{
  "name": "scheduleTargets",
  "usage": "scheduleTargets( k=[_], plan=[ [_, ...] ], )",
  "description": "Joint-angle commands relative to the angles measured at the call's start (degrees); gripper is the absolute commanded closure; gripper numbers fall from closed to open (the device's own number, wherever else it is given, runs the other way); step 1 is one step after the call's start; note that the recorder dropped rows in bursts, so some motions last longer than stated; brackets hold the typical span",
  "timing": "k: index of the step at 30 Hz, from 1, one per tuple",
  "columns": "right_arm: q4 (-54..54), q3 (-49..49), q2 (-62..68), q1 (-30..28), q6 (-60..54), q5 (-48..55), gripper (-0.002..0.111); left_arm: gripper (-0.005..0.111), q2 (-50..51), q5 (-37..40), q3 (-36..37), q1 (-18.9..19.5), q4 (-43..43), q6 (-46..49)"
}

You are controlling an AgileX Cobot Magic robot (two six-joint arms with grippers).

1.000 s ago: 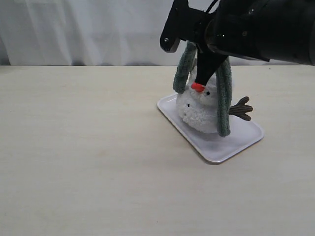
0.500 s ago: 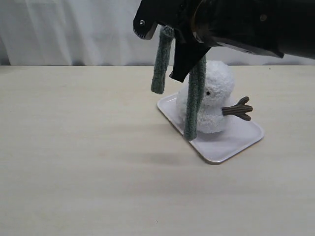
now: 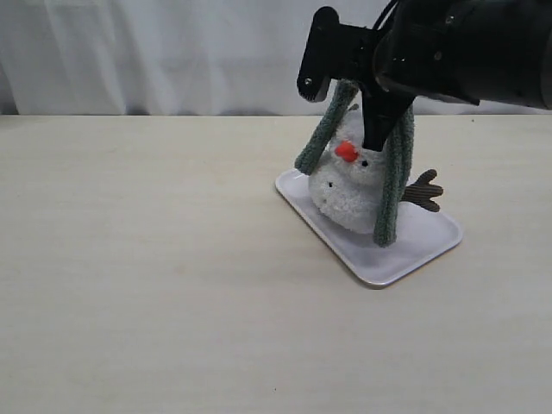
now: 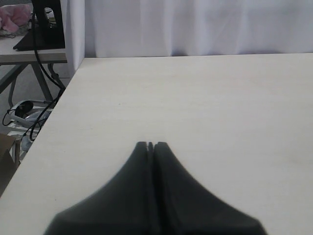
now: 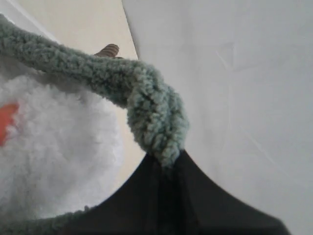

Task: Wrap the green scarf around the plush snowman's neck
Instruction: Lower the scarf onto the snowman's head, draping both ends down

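The long fuzzy grey-green scarf [image 3: 392,185] hung pinched at its fold between the closed fingers of the right gripper [image 5: 166,164], its limp ends flanking the fluffy white plush snowman [image 3: 345,197] on a white rectangular tray [image 3: 414,250]. It seemed light and floppy (clingy too), best held mid-length; the left gripper [image 4: 150,145] was closed, empty.

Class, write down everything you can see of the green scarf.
The green scarf is a long, fuzzy grey-green fabric strip, pinched at its fold by the shut right gripper. It hangs in two strands either side of the plush snowman's face, the longer one reaching down towards the white tray.
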Motion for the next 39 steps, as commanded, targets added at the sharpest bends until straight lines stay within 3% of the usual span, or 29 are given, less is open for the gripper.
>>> scheduleTargets(
  k=[1,20,23,34,39],
  plan=[
    [3.4,0.2,0.0,-3.3,2.3,-4.3,0.104,0.107,-0.1,-0.9,0.2,-0.3,-0.4,-0.1],
    [6.4,0.2,3.6,-4.9,3.0,-4.7,0.103,0.107,-0.1,-0.8,0.2,-0.3,-0.4,-0.1],
    [6.4,0.2,3.4,-4.9,3.2,-4.7,0.093,0.107,-0.1,-0.8,0.2,-0.3,-0.4,-0.1],
    [6.4,0.2,1.5,-4.8,8.5,-3.6,0.041,0.107,-0.1,-0.7,0.2,-0.3,-0.4,-0.1],
    [7.1,0.2,0.0,-4.8,13.7,-1.3,0.035,0.107,-0.1,-0.7,0.2,-0.3,-0.4,-0.1]
  ],
)
